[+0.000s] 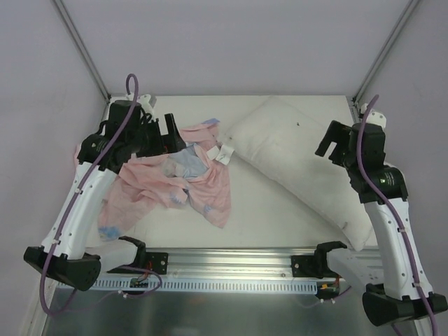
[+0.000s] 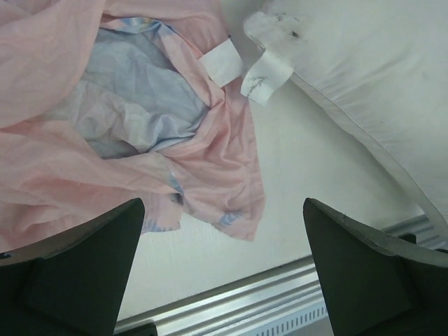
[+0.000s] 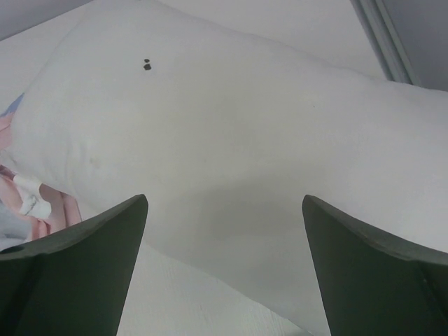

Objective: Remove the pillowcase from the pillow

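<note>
Pillowcase (image 1: 175,183) of thin pale pink fabric lies crumpled on the white table (image 1: 266,220), just beside the plump white rectangular pillow (image 1: 294,150). Left gripper (image 2: 222,203) and right gripper (image 3: 224,199) gape wide, empty.

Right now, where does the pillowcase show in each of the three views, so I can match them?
Top external: the pillowcase lies left of centre, a crumpled pink heap.
Left wrist: it fills the left and upper left.
Right wrist: only a pink sliver at the left edge.
Shared landmark: the white pillow, to the pillowcase's right in every view.
</note>
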You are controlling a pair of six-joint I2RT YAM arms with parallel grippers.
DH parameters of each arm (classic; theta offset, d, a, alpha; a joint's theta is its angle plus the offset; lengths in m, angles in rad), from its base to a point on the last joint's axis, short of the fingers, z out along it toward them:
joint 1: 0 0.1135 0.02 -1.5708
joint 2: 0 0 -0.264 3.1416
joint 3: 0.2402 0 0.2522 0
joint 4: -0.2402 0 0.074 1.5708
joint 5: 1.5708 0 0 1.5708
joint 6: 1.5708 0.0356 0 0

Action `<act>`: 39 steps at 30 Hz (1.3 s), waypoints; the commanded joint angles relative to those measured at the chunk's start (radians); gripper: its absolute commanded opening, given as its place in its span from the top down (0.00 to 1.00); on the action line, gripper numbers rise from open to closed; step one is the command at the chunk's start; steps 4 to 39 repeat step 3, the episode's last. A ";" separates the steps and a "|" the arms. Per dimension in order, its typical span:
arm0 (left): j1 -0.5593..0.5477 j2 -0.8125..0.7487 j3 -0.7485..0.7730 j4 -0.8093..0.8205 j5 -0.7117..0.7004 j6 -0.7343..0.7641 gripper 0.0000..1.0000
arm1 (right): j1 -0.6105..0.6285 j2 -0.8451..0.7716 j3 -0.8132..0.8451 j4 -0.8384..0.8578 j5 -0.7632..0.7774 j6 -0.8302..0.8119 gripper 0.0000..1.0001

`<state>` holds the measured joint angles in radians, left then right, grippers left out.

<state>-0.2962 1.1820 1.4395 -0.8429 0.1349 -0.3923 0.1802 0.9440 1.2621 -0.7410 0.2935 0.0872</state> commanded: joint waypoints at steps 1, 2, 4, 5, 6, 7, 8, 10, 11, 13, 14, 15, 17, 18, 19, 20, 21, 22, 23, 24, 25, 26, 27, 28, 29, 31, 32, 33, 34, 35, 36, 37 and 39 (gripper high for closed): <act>-0.024 -0.067 -0.030 0.033 0.060 0.003 0.01 | 0.002 -0.042 -0.044 -0.024 0.081 -0.015 0.04; -0.024 -0.097 -0.030 0.033 0.063 0.006 0.01 | 0.002 -0.048 -0.052 -0.029 0.081 -0.015 0.04; -0.024 -0.111 -0.025 0.036 0.062 0.009 0.01 | 0.002 -0.053 -0.055 -0.031 0.082 -0.011 0.04; -0.024 -0.111 -0.025 0.036 0.062 0.009 0.01 | 0.002 -0.053 -0.055 -0.031 0.082 -0.011 0.04; -0.024 -0.111 -0.025 0.036 0.062 0.009 0.01 | 0.002 -0.053 -0.055 -0.031 0.082 -0.011 0.04; -0.024 -0.111 -0.025 0.036 0.062 0.009 0.01 | 0.002 -0.053 -0.055 -0.031 0.082 -0.011 0.04; -0.024 -0.111 -0.025 0.036 0.062 0.009 0.01 | 0.002 -0.053 -0.055 -0.031 0.082 -0.011 0.04; -0.024 -0.111 -0.025 0.036 0.062 0.009 0.01 | 0.002 -0.053 -0.055 -0.031 0.082 -0.011 0.04; -0.024 -0.111 -0.025 0.036 0.062 0.009 0.01 | 0.002 -0.053 -0.055 -0.031 0.082 -0.011 0.04; -0.024 -0.111 -0.025 0.036 0.062 0.009 0.01 | 0.002 -0.053 -0.055 -0.031 0.082 -0.011 0.04; -0.024 -0.111 -0.025 0.036 0.062 0.009 0.01 | 0.002 -0.053 -0.055 -0.031 0.082 -0.011 0.04; -0.024 -0.111 -0.025 0.036 0.062 0.009 0.01 | 0.002 -0.053 -0.055 -0.031 0.082 -0.011 0.04; -0.024 -0.111 -0.025 0.036 0.062 0.009 0.01 | 0.002 -0.053 -0.055 -0.031 0.082 -0.011 0.04; -0.024 -0.111 -0.025 0.036 0.062 0.009 0.01 | 0.002 -0.053 -0.055 -0.031 0.082 -0.011 0.04; -0.024 -0.111 -0.025 0.036 0.062 0.009 0.01 | 0.002 -0.053 -0.055 -0.031 0.082 -0.011 0.04; -0.024 -0.111 -0.025 0.036 0.062 0.009 0.01 | 0.002 -0.053 -0.055 -0.031 0.082 -0.011 0.04; -0.024 -0.111 -0.025 0.036 0.062 0.009 0.01 | 0.002 -0.053 -0.055 -0.031 0.082 -0.011 0.04; -0.024 -0.111 -0.025 0.036 0.062 0.009 0.01 | 0.002 -0.053 -0.055 -0.031 0.082 -0.011 0.04; -0.024 -0.111 -0.025 0.036 0.062 0.009 0.01 | 0.002 -0.053 -0.055 -0.031 0.082 -0.011 0.04; -0.024 -0.111 -0.025 0.036 0.062 0.009 0.01 | 0.002 -0.053 -0.055 -0.031 0.082 -0.011 0.04; -0.024 -0.111 -0.025 0.036 0.062 0.009 0.01 | 0.002 -0.053 -0.055 -0.031 0.082 -0.011 0.04; -0.024 -0.111 -0.025 0.036 0.062 0.009 0.01 | 0.002 -0.053 -0.055 -0.031 0.082 -0.011 0.04; -0.024 -0.111 -0.025 0.036 0.062 0.009 0.01 | 0.002 -0.053 -0.055 -0.031 0.082 -0.011 0.04; -0.024 -0.111 -0.025 0.036 0.062 0.009 0.01 | 0.002 -0.053 -0.055 -0.031 0.082 -0.011 0.04; -0.024 -0.111 -0.025 0.036 0.062 0.009 0.01 | 0.002 -0.053 -0.055 -0.031 0.082 -0.011 0.04; -0.024 -0.111 -0.025 0.036 0.062 0.009 0.01 | 0.002 -0.053 -0.055 -0.031 0.082 -0.011 0.04; -0.024 -0.111 -0.025 0.036 0.062 0.009 0.01 | 0.002 -0.053 -0.055 -0.031 0.082 -0.011 0.04; -0.024 -0.111 -0.025 0.036 0.062 0.009 0.01 | 0.002 -0.053 -0.055 -0.031 0.082 -0.011 0.04; -0.024 -0.111 -0.025 0.036 0.062 0.009 0.01 | 0.002 -0.053 -0.055 -0.031 0.082 -0.011 0.04; -0.024 -0.111 -0.025 0.036 0.062 0.009 0.01 | 0.002 -0.053 -0.055 -0.031 0.082 -0.011 0.04; -0.024 -0.111 -0.025 0.036 0.062 0.009 0.01 | 0.002 -0.053 -0.055 -0.031 0.082 -0.011 0.04; -0.024 -0.111 -0.025 0.036 0.062 0.009 0.01 | 0.002 -0.053 -0.055 -0.031 0.082 -0.011 0.04; -0.024 -0.111 -0.025 0.036 0.062 0.009 0.01 | 0.002 -0.053 -0.055 -0.031 0.082 -0.011 0.04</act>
